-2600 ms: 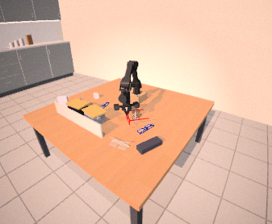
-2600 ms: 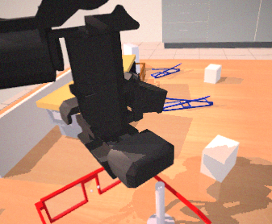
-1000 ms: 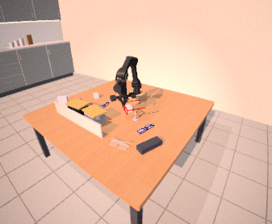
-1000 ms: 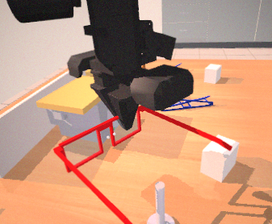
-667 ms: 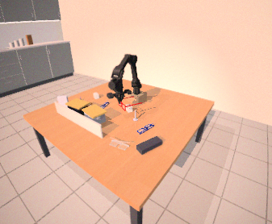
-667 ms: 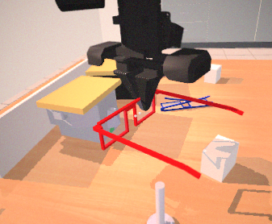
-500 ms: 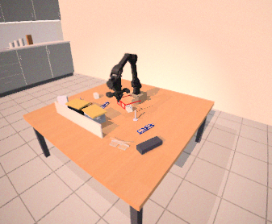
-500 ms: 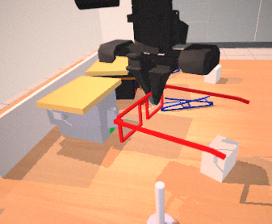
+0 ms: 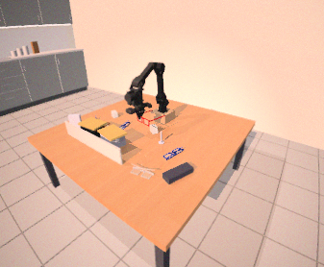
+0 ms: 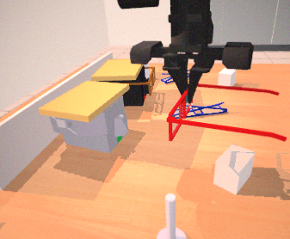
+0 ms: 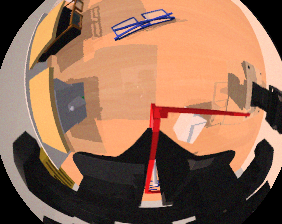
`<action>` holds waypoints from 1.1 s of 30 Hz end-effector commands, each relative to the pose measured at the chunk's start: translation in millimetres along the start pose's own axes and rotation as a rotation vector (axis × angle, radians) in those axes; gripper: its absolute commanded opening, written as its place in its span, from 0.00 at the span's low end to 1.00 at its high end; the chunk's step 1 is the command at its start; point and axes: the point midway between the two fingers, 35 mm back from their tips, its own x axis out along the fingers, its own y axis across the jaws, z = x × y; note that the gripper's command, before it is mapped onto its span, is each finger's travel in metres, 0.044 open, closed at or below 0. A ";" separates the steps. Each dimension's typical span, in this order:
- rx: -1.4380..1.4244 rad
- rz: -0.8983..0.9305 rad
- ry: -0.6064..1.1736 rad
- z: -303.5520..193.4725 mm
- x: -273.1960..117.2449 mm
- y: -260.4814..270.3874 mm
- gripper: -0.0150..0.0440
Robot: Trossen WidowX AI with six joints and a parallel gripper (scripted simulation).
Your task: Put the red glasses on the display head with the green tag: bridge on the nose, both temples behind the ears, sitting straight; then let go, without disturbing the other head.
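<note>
The red glasses (image 10: 231, 128) (image 11: 207, 111) hang in the air, temples open and roughly level, lens front toward the heads. My gripper (image 10: 189, 100) (image 11: 152, 131) (image 9: 139, 116) is shut on their front frame near the middle; the fingertips partly hide it. The grey display head (image 10: 89, 131) (image 11: 67, 117), with the green tag (image 10: 120, 138) (image 11: 83, 97), stands under a yellow board. It wears no glasses. In the exterior view the red glasses are to its right, with a gap between. The other, black head (image 10: 132, 94) wears brown glasses (image 10: 152, 82).
A long pale panel (image 9: 91, 144) (image 10: 11, 159) runs beside the heads. Blue glasses (image 10: 200, 112) (image 11: 144, 25) lie on the table. White blocks (image 10: 234, 169) (image 10: 227, 77), a thin white post (image 10: 170, 215) (image 9: 162, 136), clear glasses (image 9: 142, 171) and a dark case (image 9: 178, 173) also stand or lie there.
</note>
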 end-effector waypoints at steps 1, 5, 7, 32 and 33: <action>-0.008 -0.002 0.001 0.8 3.2 -1.7 0.25; -0.008 -0.002 0.001 0.6 8.0 -0.9 0.25; -0.008 -0.002 0.001 0.6 10.3 -0.6 0.25; -0.008 -0.001 0.001 -0.1 39.6 2.0 0.25; -0.008 -0.001 0.001 -0.1 40.8 2.0 0.25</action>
